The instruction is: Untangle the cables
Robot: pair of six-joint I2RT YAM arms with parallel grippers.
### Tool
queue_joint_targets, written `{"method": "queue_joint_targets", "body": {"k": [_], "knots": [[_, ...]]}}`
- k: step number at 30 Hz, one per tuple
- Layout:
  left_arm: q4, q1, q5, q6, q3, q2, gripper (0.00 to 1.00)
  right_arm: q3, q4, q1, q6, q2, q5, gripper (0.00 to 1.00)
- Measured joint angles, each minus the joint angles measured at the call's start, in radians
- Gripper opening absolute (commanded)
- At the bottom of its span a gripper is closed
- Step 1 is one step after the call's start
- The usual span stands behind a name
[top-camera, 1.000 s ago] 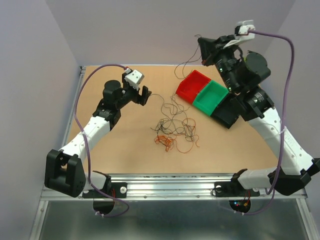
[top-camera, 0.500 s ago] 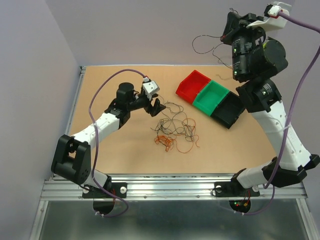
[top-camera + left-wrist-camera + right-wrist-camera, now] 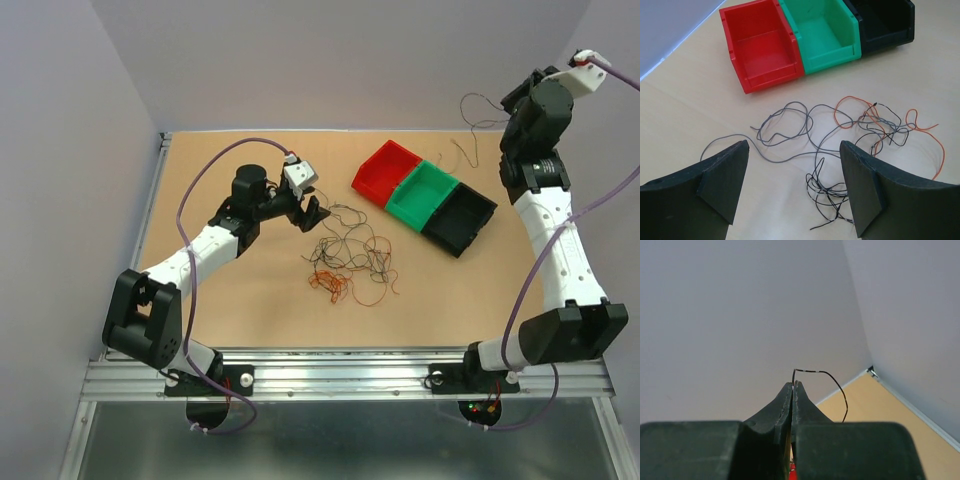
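Note:
The cables (image 3: pixel 350 258) lie in a loose tangle mid-table: thin black, grey and orange-red wires. My left gripper (image 3: pixel 311 212) is open and well above the tangle's upper left edge. In the left wrist view a grey wire (image 3: pixel 785 125), black loops (image 3: pixel 832 192) and orange wire (image 3: pixel 850 106) lie between and beyond its spread fingers (image 3: pixel 722 175); the gripper (image 3: pixel 794 150) holds nothing. My right gripper (image 3: pixel 507 98) is raised high at the far right, shut on one thin black wire (image 3: pixel 462 140) that dangles free of the pile. In the right wrist view this gripper (image 3: pixel 793 386) pinches the black wire (image 3: pixel 830 376).
Three bins stand in a diagonal row at the back right: red (image 3: pixel 385 168), green (image 3: pixel 424 190) and black (image 3: pixel 462 218), all looking empty; they also show in the left wrist view (image 3: pixel 762 45). Grey walls close the left, back and right sides.
My right arm has swung right and away from the bins, carrying the black wire. My left gripper moved in to the tangle's edge within the last second and has held still since.

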Motion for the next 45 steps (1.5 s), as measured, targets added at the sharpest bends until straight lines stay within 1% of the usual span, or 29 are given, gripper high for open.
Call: {"method": "queue_joint_targets", "body": {"k": [4, 7, 10, 12, 18, 27, 34, 39, 45], "knots": [[-0.001, 0.000, 0.000, 0.003, 0.000, 0.000, 0.84, -0.118, 0.000, -0.097, 0.123, 0.007, -0.088, 0.01], [-0.002, 0.000, 0.000, 0.006, 0.000, -0.001, 0.84, -0.213, 0.010, -0.137, 0.201, -0.001, -0.142, 0.01], [-0.002, 0.000, -0.003, 0.008, -0.001, -0.004, 0.84, -0.332, 0.013, -0.145, 0.256, -0.050, -0.178, 0.00], [-0.003, 0.000, -0.004, 0.008, -0.001, -0.005, 0.84, -0.378, 0.014, -0.145, 0.278, -0.089, -0.199, 0.01], [-0.003, 0.000, -0.008, 0.011, -0.001, -0.014, 0.84, -0.367, 0.062, -0.143, 0.278, -0.159, -0.210, 0.00], [-0.003, 0.000, -0.011, 0.015, -0.011, -0.022, 0.84, -0.177, 0.067, -0.143, 0.243, -0.144, -0.227, 0.01], [-0.006, -0.001, -0.015, 0.019, -0.013, -0.022, 0.84, -0.101, 0.060, -0.143, 0.239, -0.144, -0.264, 0.01], [-0.006, -0.001, -0.015, 0.019, -0.013, -0.022, 0.84, -0.124, 0.049, -0.143, 0.251, -0.180, -0.280, 0.01], [-0.006, -0.001, -0.015, 0.019, -0.013, -0.027, 0.84, -0.264, 0.055, -0.143, 0.277, -0.265, -0.272, 0.00]]}}
